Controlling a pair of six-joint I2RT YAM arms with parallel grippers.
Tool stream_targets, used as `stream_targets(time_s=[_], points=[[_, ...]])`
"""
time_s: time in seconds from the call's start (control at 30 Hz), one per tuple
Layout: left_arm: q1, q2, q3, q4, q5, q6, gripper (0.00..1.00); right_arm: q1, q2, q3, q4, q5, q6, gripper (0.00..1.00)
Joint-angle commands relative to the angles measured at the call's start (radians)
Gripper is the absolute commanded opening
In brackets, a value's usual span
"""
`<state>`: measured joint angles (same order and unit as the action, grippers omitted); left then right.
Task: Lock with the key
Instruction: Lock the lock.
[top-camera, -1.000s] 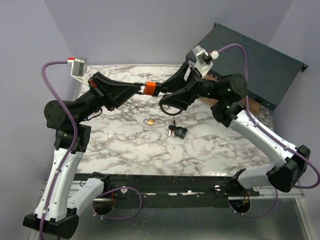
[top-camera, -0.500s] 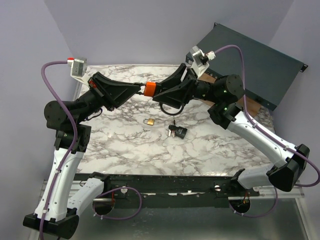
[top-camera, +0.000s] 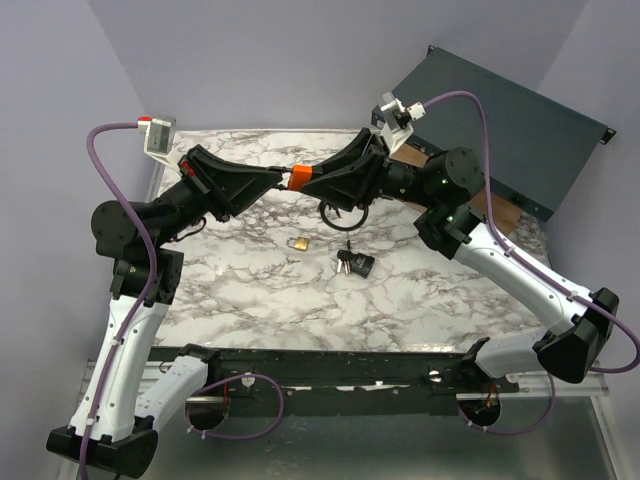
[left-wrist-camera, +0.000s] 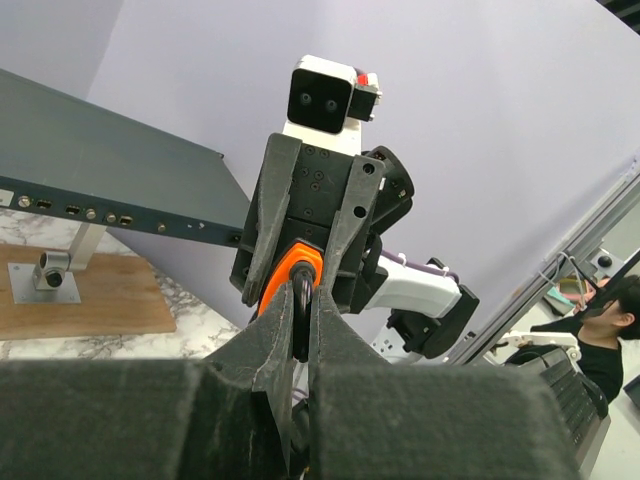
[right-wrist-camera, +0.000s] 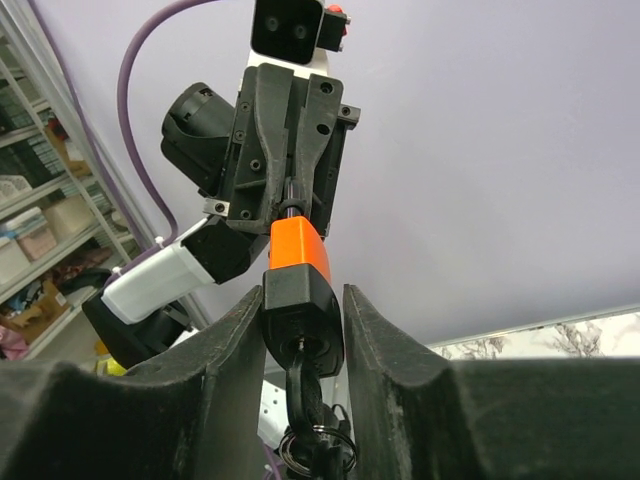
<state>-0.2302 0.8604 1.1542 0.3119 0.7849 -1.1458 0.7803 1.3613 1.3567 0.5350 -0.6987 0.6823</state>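
Note:
An orange padlock (top-camera: 298, 177) with a black base hangs in the air between my two arms. My left gripper (top-camera: 284, 179) is shut on its dark shackle (left-wrist-camera: 301, 312). My right gripper (right-wrist-camera: 303, 292) reaches in from the other side. Its fingers (right-wrist-camera: 232, 345) flank the black base: one pad touches it, and a thin gap shows at the other. A black key (right-wrist-camera: 305, 385) sits in the keyhole underneath, with a key ring (right-wrist-camera: 318, 447) dangling from it. In the left wrist view the orange body (left-wrist-camera: 283, 272) shows just past my fingertips.
A small brass padlock (top-camera: 297, 243) and a bunch of keys with a black fob (top-camera: 354, 263) lie on the marble table (top-camera: 260, 290). A dark rack panel (top-camera: 510, 130) leans at the back right over a wooden board (top-camera: 503, 212).
My right gripper has moved left up to the padlock and its jaws have narrowed around the black base. The left arm has held still with the shackle.

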Motion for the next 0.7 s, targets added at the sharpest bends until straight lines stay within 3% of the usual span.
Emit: stream_targets(time_s=[0.0,0.1,0.23,0.37,0.5,0.67], points=[[0.005,-0.013,0.003,0.047,-0.025,0.000,0.00,0.009,-0.014,0.019,-0.027,0.033,-0.027,0.35],[0.004,-0.013,0.003,0.044,-0.024,0.006,0.00,0.009,-0.024,0.011,-0.042,0.043,-0.037,0.30],[0.003,-0.011,0.004,0.036,-0.002,0.022,0.00,0.008,-0.037,0.011,-0.078,0.060,-0.051,0.15],[0.001,-0.014,0.029,-0.083,0.033,0.107,0.01,0.008,-0.054,0.027,-0.135,0.059,-0.059,0.01],[0.002,-0.034,0.049,-0.247,0.040,0.237,0.28,0.008,-0.089,0.008,-0.173,0.060,-0.056,0.01],[0.002,-0.047,0.077,-0.418,0.069,0.350,0.35,0.009,-0.141,-0.017,-0.220,0.050,-0.050,0.01]])
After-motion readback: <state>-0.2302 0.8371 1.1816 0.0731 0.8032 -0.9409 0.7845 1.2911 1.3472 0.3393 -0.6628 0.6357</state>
